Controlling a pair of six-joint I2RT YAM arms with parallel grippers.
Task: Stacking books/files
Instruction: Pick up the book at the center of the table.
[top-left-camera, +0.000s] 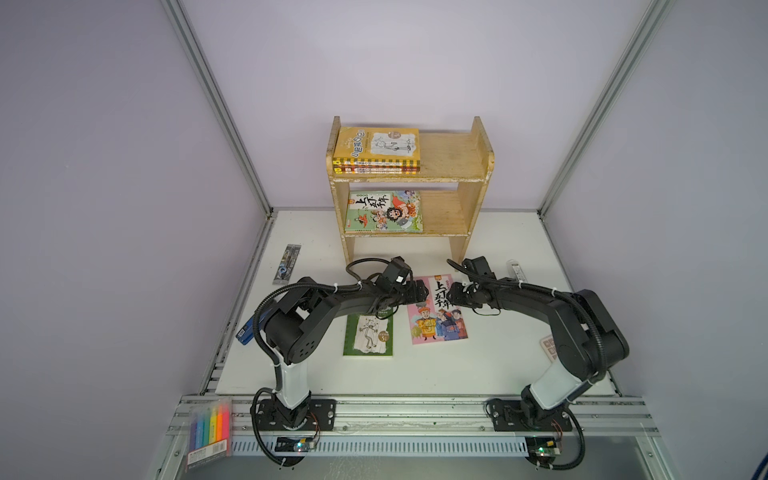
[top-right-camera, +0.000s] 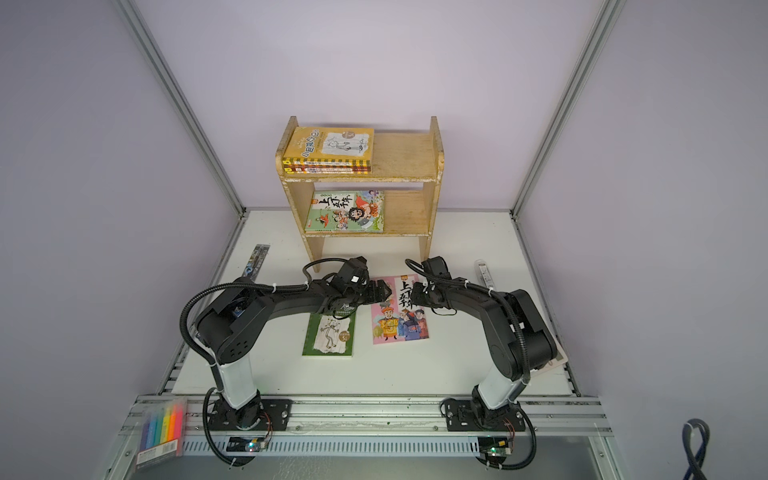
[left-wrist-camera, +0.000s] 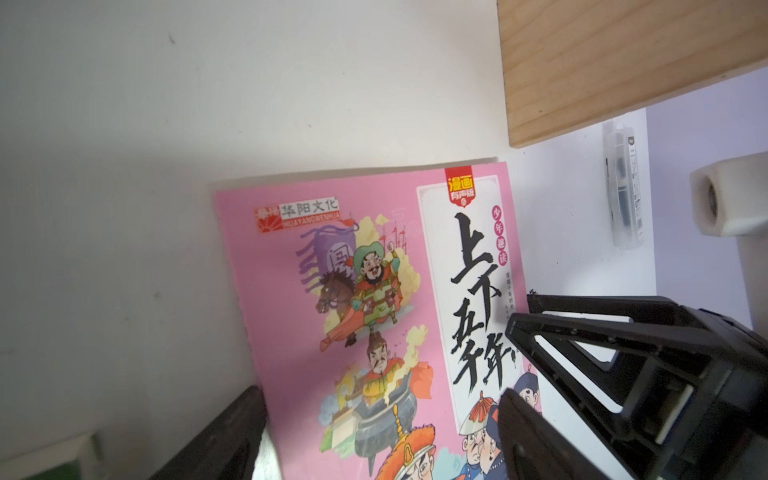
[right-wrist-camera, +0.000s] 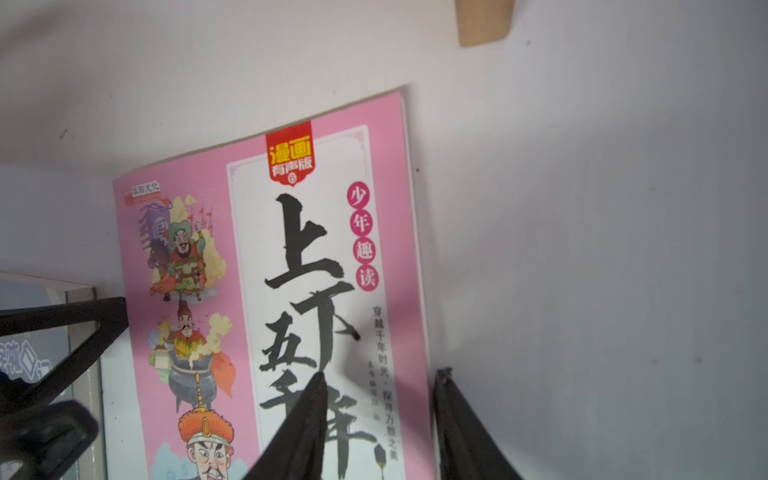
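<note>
In both top views: pink book (top-left-camera: 438, 309) (top-right-camera: 399, 311) flat on the table (top-left-camera: 478, 365) just in front of the wooden shelf (top-left-camera: 457, 166). Green book (top-left-camera: 368, 334) beside it, partly hidden under the left arm (top-left-camera: 332, 299). On the shelf's top board, a yellow-topped stack (top-left-camera: 378, 145); on its lower board, a green cartoon book (top-left-camera: 384, 212). Left gripper (top-left-camera: 420, 290) and right gripper (top-left-camera: 452, 291) at opposite long edges of the pink book. Well in front of the shelf, a highlighter pack (top-left-camera: 210, 432).

Left wrist view: left gripper (left-wrist-camera: 374, 432) spread wide, holding nothing; shelf leg (left-wrist-camera: 602, 62) just past the book's far corner, pen case (left-wrist-camera: 623, 187) near it.

Right wrist view: right gripper (right-wrist-camera: 380, 374) half closed, one finger (right-wrist-camera: 307, 415) over the cover, the other just off the edge. Not gripping.
</note>
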